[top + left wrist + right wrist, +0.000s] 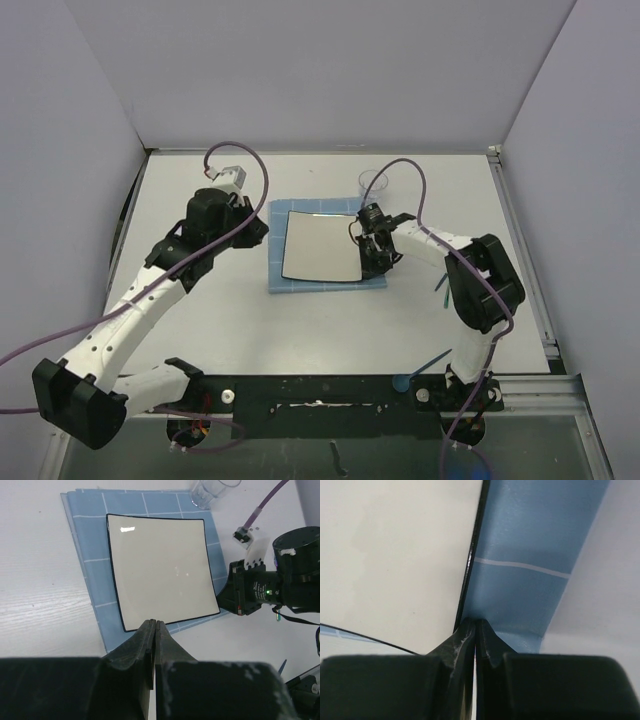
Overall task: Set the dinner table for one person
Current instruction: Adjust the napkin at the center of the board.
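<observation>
Wide white dinner table point(330, 330) under both arms, walled in white on three sides, thin dark lines along its edges. At its middle, lying flat, a blue checked mat point(277, 272) with pale grid lines. Square on the mat, a white plate point(320, 245) with a thin dark rim, blue showing all round it, widest on the right side. On the mat's far right corner, upright, a clear cup point(373, 182).

By the mat's left edge, toward the far corner, the left gripper point(258, 230): fingers pressed flat together, nothing between them. From its own camera, tips lined up with the mat's edge and the plate rim just past it; height above the surface hard to judge.

Low at the plate's near right corner, the right gripper point(475, 625): fingers closed to a hairline slit, tips down on the blue mat right against the dark rim. No telling of anything nipped between them, mat or rim.

Near the right arm, on the tabletop, a thin blue-green stick point(441, 287), too small to name. From each wrist, a looping purple cable point(250, 160)
</observation>
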You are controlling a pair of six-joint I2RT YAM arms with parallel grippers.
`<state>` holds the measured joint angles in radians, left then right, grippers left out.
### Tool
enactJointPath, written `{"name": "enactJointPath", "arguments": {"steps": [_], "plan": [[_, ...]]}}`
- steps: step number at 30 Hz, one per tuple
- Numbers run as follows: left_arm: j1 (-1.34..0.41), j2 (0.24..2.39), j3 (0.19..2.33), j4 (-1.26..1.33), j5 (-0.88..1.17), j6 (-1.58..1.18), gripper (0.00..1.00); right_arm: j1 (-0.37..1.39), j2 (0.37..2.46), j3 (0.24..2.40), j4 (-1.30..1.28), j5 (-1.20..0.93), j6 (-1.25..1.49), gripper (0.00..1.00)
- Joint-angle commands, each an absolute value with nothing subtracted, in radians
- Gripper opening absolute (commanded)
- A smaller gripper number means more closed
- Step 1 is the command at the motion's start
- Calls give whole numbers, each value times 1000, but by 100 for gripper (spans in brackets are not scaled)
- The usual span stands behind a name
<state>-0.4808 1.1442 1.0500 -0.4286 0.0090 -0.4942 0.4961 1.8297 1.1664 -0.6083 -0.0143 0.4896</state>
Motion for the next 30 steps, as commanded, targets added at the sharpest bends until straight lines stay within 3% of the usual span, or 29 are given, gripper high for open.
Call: {"name": "enactJointPath", "arguments": {"steps": [1, 17, 19, 22, 24, 28, 30], "plan": [[-462, 1067, 1063, -436, 25, -496, 0, 585, 1868, 1142, -664, -83, 561, 0], [-420, 1071, 1007, -427, 57, -500, 0, 649, 1822, 1236, -757, -26, 558, 0], [-420, 1089, 1008, -416, 80, -502, 1, 646, 1797, 1256, -780, -13, 540, 17], [-422, 1109, 1016, -405, 110, -499, 29, 639, 1759, 1291, -827, 18, 520, 40], [-422, 1107, 1014, -398, 104, -492, 43, 633, 1738, 1319, -852, 39, 509, 48], [-419, 1114, 996, -375, 68, -472, 57, 607, 1709, 1360, -880, 50, 499, 50], [-408, 1148, 988, -360, 60, -475, 58, 594, 1702, 1379, -878, 45, 496, 52]]}}
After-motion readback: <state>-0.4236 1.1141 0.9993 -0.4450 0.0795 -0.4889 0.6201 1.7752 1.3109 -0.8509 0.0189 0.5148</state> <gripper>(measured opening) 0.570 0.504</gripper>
